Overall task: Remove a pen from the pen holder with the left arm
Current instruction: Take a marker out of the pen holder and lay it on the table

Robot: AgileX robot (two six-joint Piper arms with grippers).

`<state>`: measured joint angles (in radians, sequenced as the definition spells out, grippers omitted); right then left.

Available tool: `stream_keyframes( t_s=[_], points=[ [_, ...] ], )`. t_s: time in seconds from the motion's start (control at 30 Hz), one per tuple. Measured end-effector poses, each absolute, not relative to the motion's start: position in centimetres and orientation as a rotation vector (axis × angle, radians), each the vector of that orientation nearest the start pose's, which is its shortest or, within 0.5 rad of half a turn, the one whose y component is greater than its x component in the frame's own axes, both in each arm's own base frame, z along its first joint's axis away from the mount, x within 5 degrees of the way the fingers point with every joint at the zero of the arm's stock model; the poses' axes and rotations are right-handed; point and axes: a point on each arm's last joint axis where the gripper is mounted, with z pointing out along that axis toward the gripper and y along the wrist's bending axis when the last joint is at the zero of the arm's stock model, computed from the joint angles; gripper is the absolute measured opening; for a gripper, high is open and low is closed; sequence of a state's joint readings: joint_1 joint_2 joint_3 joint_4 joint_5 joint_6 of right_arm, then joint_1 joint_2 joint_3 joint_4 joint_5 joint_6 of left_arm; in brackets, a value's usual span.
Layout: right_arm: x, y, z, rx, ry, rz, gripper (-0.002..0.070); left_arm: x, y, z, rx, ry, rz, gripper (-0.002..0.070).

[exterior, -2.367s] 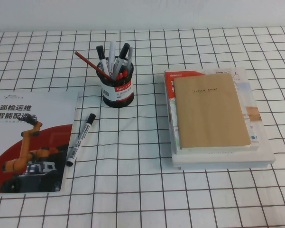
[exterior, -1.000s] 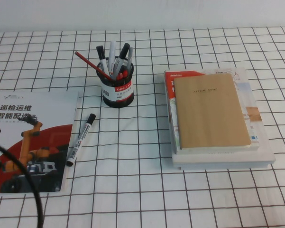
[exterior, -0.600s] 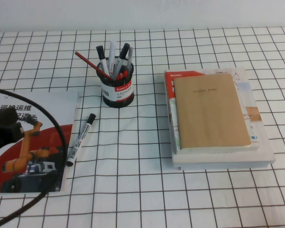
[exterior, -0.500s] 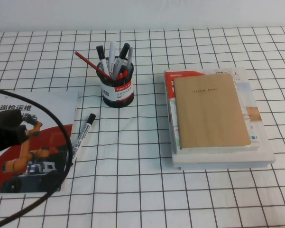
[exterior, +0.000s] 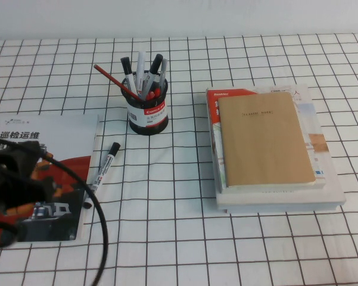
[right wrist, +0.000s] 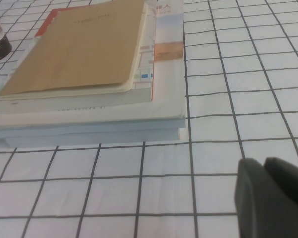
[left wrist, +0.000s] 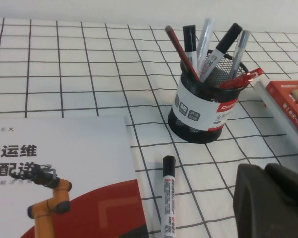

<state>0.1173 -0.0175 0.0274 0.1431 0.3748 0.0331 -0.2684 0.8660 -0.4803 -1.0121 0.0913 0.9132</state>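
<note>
We record: left gripper [left wrist: 267,173] closed, empty, near left over the brochure [exterior: 47,128]; pen holder [exterior: 148,113] farther off, pens [exterior: 140,68] inside; right gripper [right wrist: 266,171] closed, empty, near the books [exterior: 268,143]

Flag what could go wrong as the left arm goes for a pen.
1. The left gripper, fingers shut, hovers over the brochure; unless it opens before the pen holder, it may knock it over.
2. The loose marker lies between gripper and holder; a low approach could sweep it.
3. The pens are crowded, with a red pencil leaning out; two could get pinched.
The right gripper sits low near the book stack.
</note>
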Motion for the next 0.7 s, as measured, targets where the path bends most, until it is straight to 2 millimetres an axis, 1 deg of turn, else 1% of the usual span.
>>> stream_keyframes(
  t_s=[0.07, 0.13, 0.3, 0.4, 0.47, 0.6, 0.67, 0.7],
  points=[
    [5.1, 1.1, 17.2, 0.01, 1.872, 0.245, -0.0015, 16.5, -6.2, 27.3, 0.235, 1.9, -0.322, -0.0003],
    [5.1, 1.1, 17.2, 0.01, 1.872, 0.245, -0.0015, 16.2, -6.8, 27.2, 0.256, 1.866, -0.314, -0.0003],
    [5.1, 1.1, 17.2, 0.01, 1.872, 0.245, -0.0015, 15.4, -7.8, 27.0, 0.269, 1.676, -0.317, -0.0001],
    [5.1, 1.1, 17.2, 0.01, 1.872, 0.245, -0.0015, 15.1, -8.3, 26.9, 0.281, 1.573, -0.365, 0.0039],
    [5.1, 1.1, 17.2, 0.01, 1.872, 0.245, -0.0015, 15.4, -8.7, 26.6, 0.263, 1.563, -0.401, 0.0116],
    [5.1, 1.1, 17.2, 0.01, 1.872, 0.245, -0.0015, 16.5, -9.3, 25.6, 0.243, 1.575, -0.409, 0.0333],
    [5.1, 1.1, 17.2, 0.01, 1.872, 0.245, -0.0015, 17.1, -9.6, 25.2, 0.208, 1.562, -0.416, 0.0402],
    [5.1, 1.1, 17.2, 0.01, 1.872, 0.245, -0.0015, 17.4, -9.7, 25.0, 0.192, 1.555, -0.419, 0.0417]
  ],
)
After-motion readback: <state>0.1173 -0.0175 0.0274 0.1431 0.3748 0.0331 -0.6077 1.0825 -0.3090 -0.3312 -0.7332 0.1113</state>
